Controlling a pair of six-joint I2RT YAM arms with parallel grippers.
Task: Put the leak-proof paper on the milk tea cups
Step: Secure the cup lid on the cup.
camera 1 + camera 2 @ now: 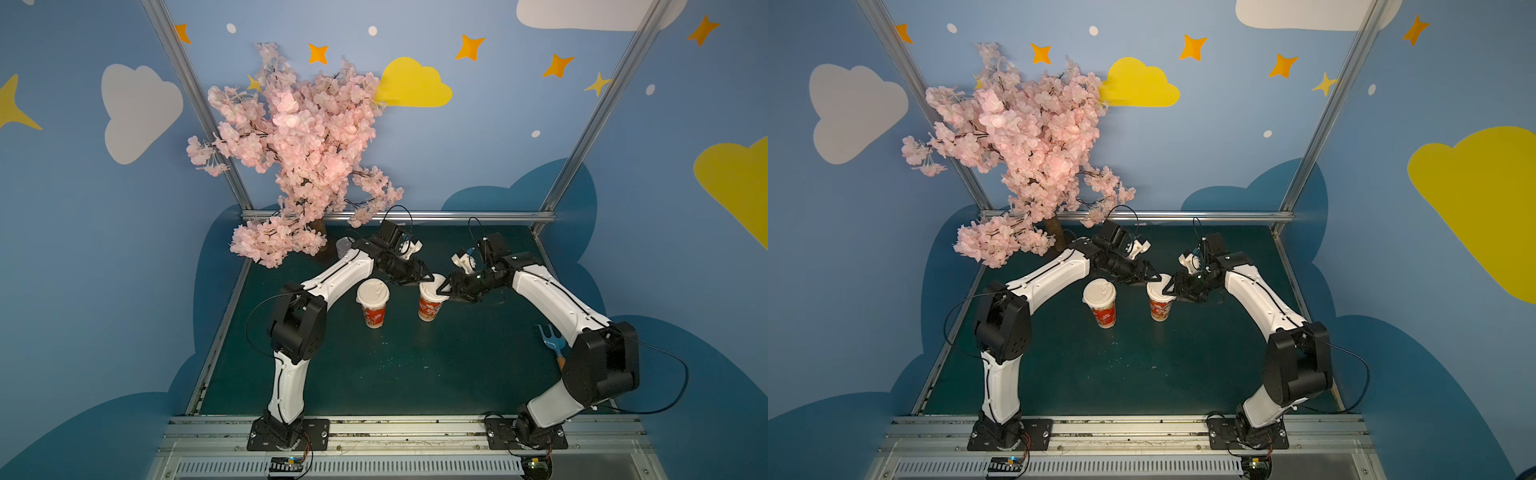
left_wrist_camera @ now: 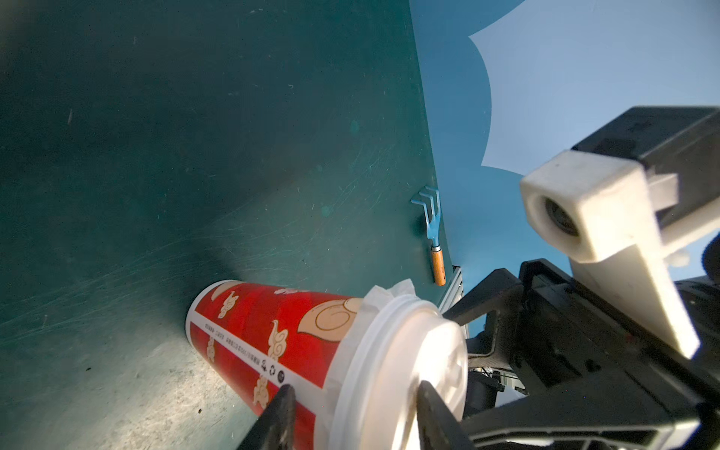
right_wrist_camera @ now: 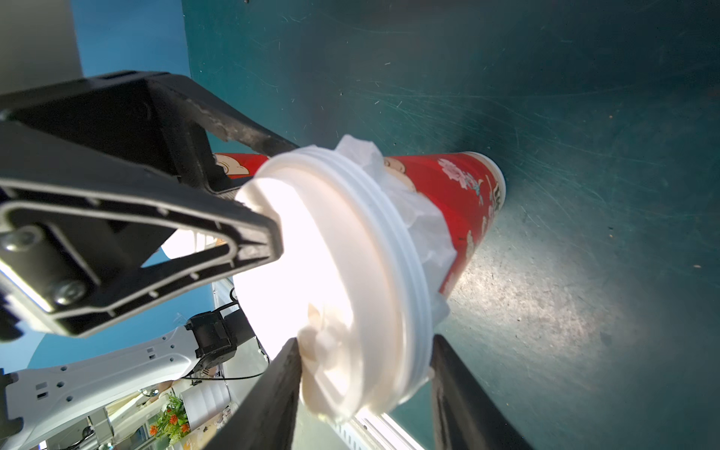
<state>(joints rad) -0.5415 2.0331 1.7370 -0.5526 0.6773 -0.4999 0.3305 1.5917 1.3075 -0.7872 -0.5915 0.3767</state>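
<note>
Two red-and-white milk tea cups stand mid-table in both top views, each under a white domed lid. Both grippers meet at the right cup (image 1: 430, 309). My left gripper (image 2: 356, 393) spans its lid (image 2: 389, 370), one finger on the dome and one against the cup wall (image 2: 265, 323). My right gripper (image 3: 364, 346) clamps the same lid (image 3: 350, 253) from the opposite side. Crinkled leak-proof paper (image 2: 389, 296) (image 3: 424, 226) pokes out from under the lid's skirt. The left cup (image 1: 372, 311) stands alone, and no paper shows on it.
A pink blossom tree (image 1: 291, 145) overhangs the back left corner, with a small silver can (image 1: 344, 248) at its foot. A blue rake with a wooden handle (image 1: 550, 343) lies by the right edge. An aluminium rail (image 1: 395, 432) runs along the front.
</note>
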